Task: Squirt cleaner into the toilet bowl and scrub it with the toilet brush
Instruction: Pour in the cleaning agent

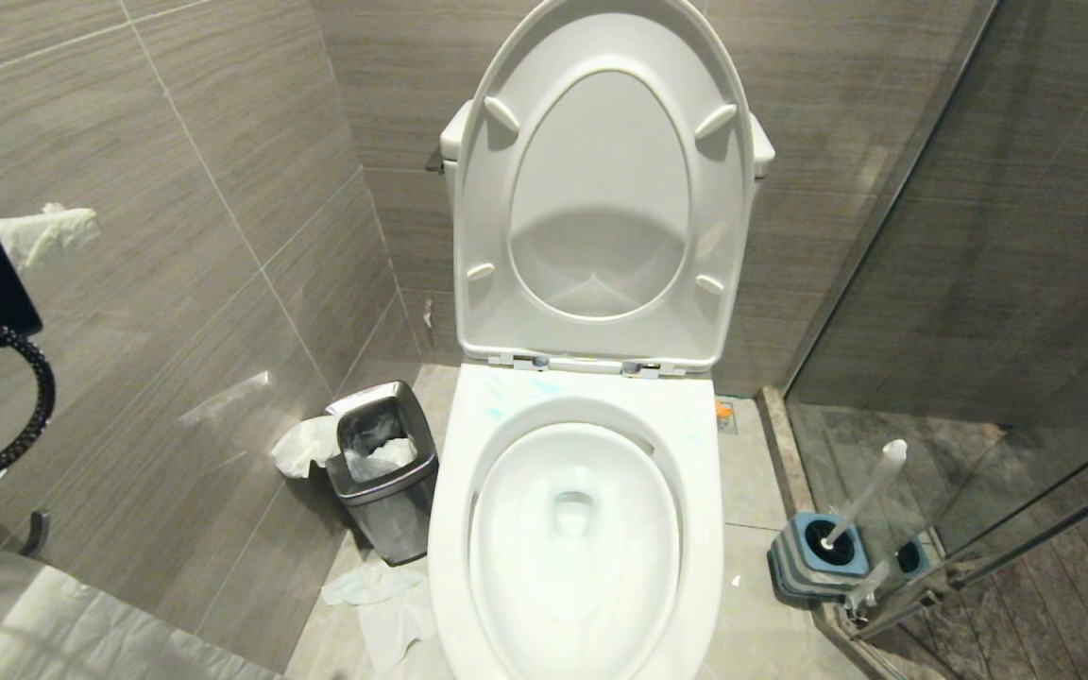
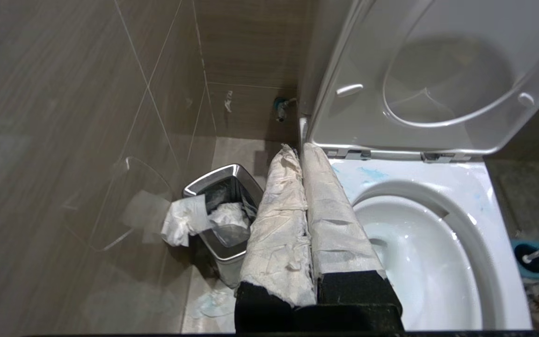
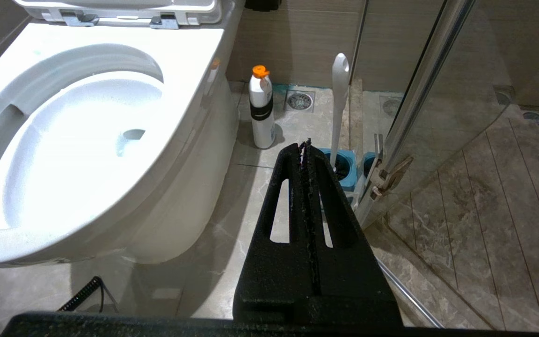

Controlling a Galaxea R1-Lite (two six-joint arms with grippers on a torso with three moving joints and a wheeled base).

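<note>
The white toilet bowl [image 1: 700, 529] stands in the middle with its seat and lid raised. Thin teal smears of cleaner [image 2: 372, 174] lie on the back of the rim [image 2: 484, 210]. The toilet brush [image 1: 870, 491] stands upright in its blue holder [image 1: 818, 557] on the floor to the right, by the glass door. My left gripper [image 2: 297, 150], its fingers wrapped in white tissue, is shut and empty, up by the left wall [image 1: 72, 227]. My right gripper [image 3: 304, 145] is shut and empty on the right, away from the brush handle [image 3: 338, 103].
A steel waste bin [image 1: 383, 463] stuffed with tissue stands left of the toilet, with tissue scraps [image 1: 383, 595] on the floor beside it. A white bottle with an orange cap [image 3: 261, 107] stands between toilet and brush. The glass shower door [image 1: 978, 283] closes off the right side.
</note>
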